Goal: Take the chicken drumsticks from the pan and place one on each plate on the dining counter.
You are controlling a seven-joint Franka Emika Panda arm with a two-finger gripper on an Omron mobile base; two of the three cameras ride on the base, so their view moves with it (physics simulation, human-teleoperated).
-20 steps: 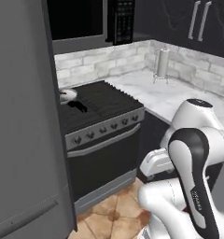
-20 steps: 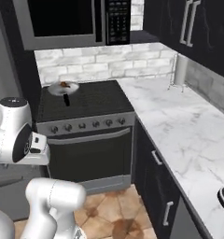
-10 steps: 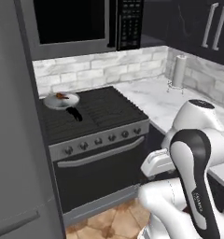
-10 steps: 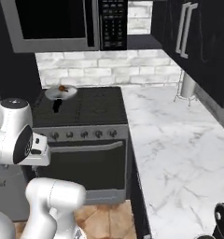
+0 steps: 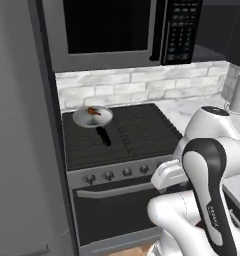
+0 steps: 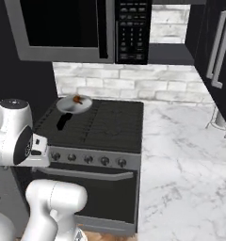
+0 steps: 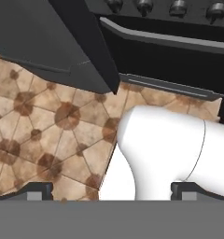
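Note:
The light-grey pan (image 5: 92, 116) sits on the back left burner of the black stove, its black handle (image 5: 103, 136) pointing toward the front. Orange-brown drumsticks (image 5: 93, 111) lie in it, too small to tell apart. In the right base view the pan (image 6: 74, 104) and the drumsticks (image 6: 77, 99) sit at the stove's far left. My gripper (image 7: 115, 191) hangs low in front of the oven, pointed at the tiled floor, open with nothing between its fingertips (image 7: 37, 190). The blue plates and the dining counter are out of view.
A microwave (image 5: 109, 30) hangs over the stove (image 6: 96, 124). A tall grey fridge (image 5: 22, 150) stands to the left. White marble worktop (image 6: 181, 155) runs to the right, with a paper towel roll (image 5: 238, 92) on it. The oven door handle (image 7: 170, 39) is near my hand.
The whole picture has shifted: the base has driven and turned, so the stove is now closer and more square in front. The arm keeps its folded pose.

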